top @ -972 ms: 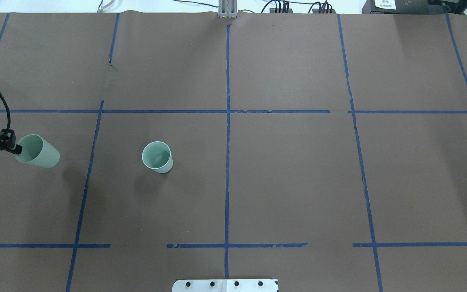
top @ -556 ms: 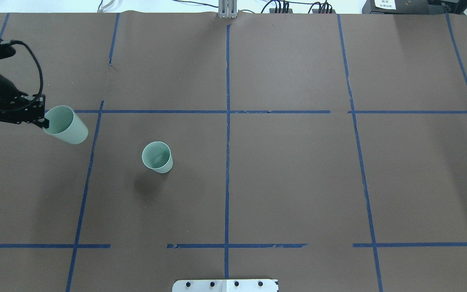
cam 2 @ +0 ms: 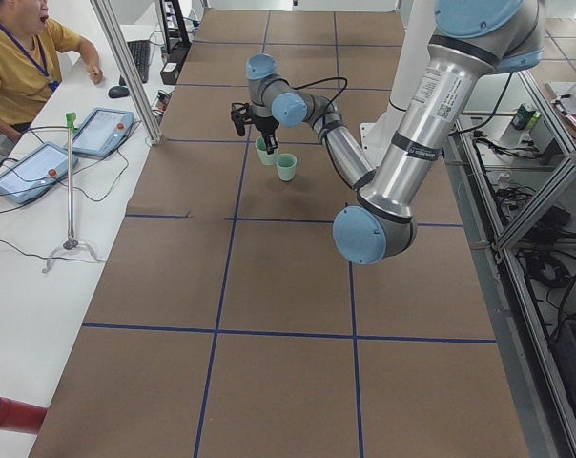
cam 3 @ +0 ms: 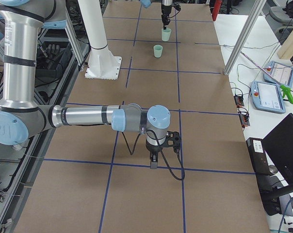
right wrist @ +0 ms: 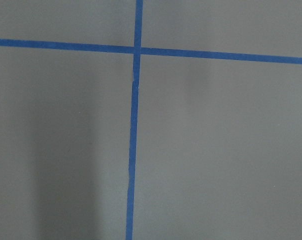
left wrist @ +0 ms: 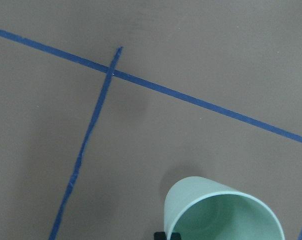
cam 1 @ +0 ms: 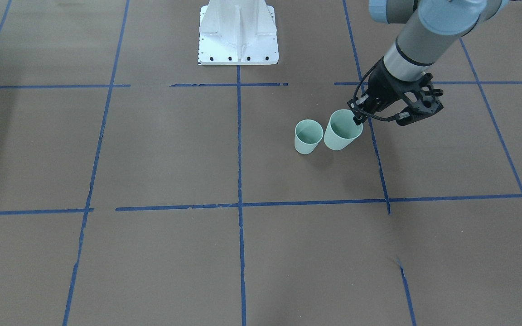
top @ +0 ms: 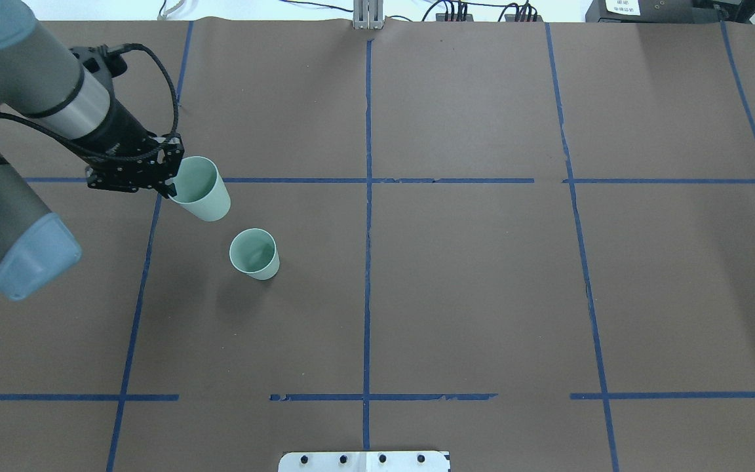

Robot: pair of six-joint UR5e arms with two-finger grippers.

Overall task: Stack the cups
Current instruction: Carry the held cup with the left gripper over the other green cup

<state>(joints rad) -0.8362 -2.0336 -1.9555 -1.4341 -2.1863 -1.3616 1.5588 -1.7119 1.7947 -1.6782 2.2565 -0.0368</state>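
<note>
Left gripper [top: 171, 191], closed on the rim of the held cup [top: 202, 191], hangs it tilted at 11 o'clock from the standing cup [top: 254, 254]. Risk: a tilted descent could clip that rim and topple it.

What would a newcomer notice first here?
The left hand pinches the carried cup by its rim, tilted, right beside the standing cup but not yet over it. The standing cup sits upright and untouched on the brown paper, left of centre in the overhead view. The right hand hangs far from both cups, near the table's other end.
</note>
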